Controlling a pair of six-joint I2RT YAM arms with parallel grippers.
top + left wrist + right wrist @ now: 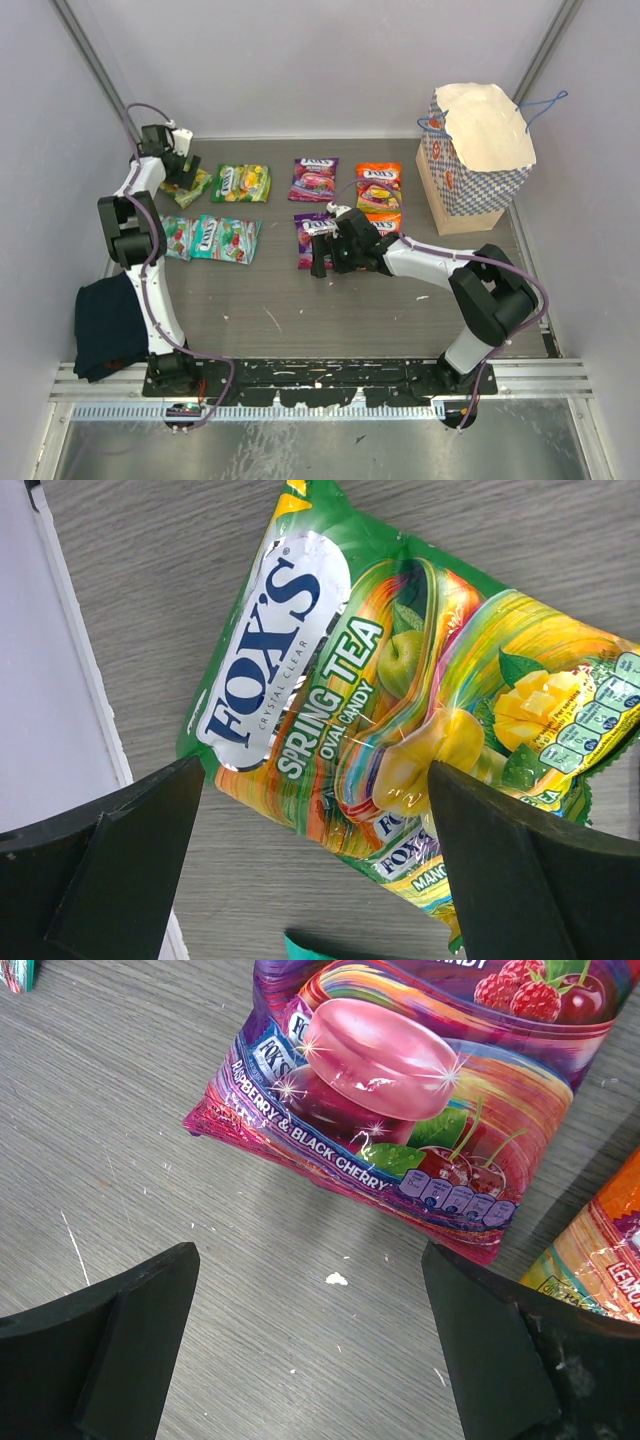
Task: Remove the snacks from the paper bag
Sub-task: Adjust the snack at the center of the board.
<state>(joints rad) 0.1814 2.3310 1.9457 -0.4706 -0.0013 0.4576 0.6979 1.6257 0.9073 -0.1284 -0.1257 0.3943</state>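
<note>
The left gripper (pixel 320 880) hangs fully spread over a glossy green candy packet (pixel 400 710) printed with mango and apple, gripping nothing. The right gripper (pixel 310 1350) is just as wide and just as empty, poised just near of a glossy purple candy packet (pixel 400 1090) with raspberries and cherries. About eight flat packets lie face up in two rows (green and teal on the left, purple in the middle, orange (pixel 379 186) on the right), spread out though some touch, probably so each is easy to reach. The boxy blue-and-white checkered paper bag (pixel 470 175) stands at the far right, cream inside showing; I cannot tell whether anything is left in it. The grey wood-grain table (pixel 300 320) is scuffed, with pale wall panels (pixel 300 60) around it and a dark blue cloth (pixel 108 328) at the near left.
</note>
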